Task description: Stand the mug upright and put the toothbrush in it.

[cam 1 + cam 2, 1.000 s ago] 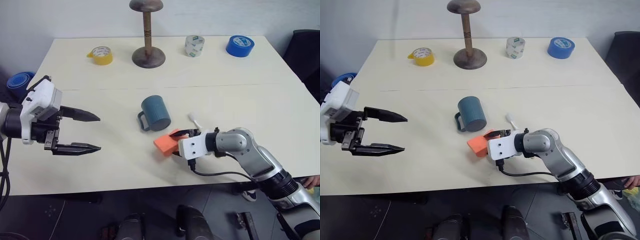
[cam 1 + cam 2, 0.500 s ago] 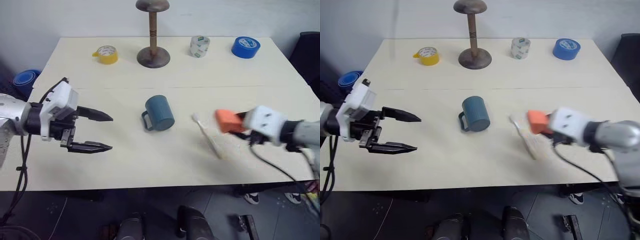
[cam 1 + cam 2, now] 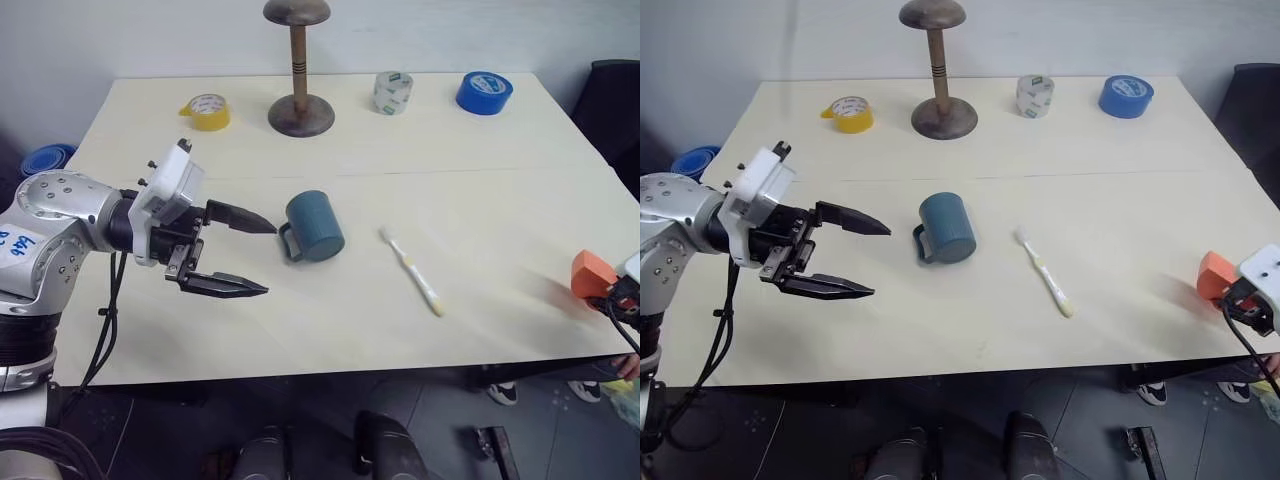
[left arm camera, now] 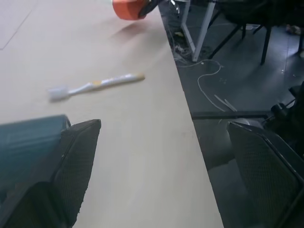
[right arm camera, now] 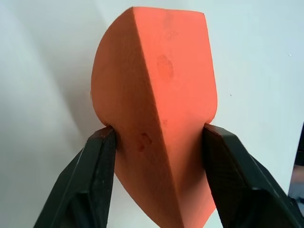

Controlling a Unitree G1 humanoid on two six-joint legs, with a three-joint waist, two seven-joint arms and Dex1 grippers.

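Note:
The teal mug lies on its side at the table's middle, closed bottom toward me and handle to its left. To its right the white and yellow toothbrush lies flat on the table, bristle head at the far end. My left gripper hovers open just left of the mug's handle, pointing right with nothing between its fingers. In the left wrist view the mug sits beside one finger. At the table's right front edge my right gripper is shut on an orange foam wedge, a finger pressed against each side.
Along the far edge of the table stand a yellow tape roll, a wooden stand, a clear tape roll and a blue tape roll. A dark chair stands off the right side.
My right gripper has carried the orange wedge from beside the mug out to the table's right edge, uncovering the toothbrush. The left gripper has moved right, close to the mug's handle.

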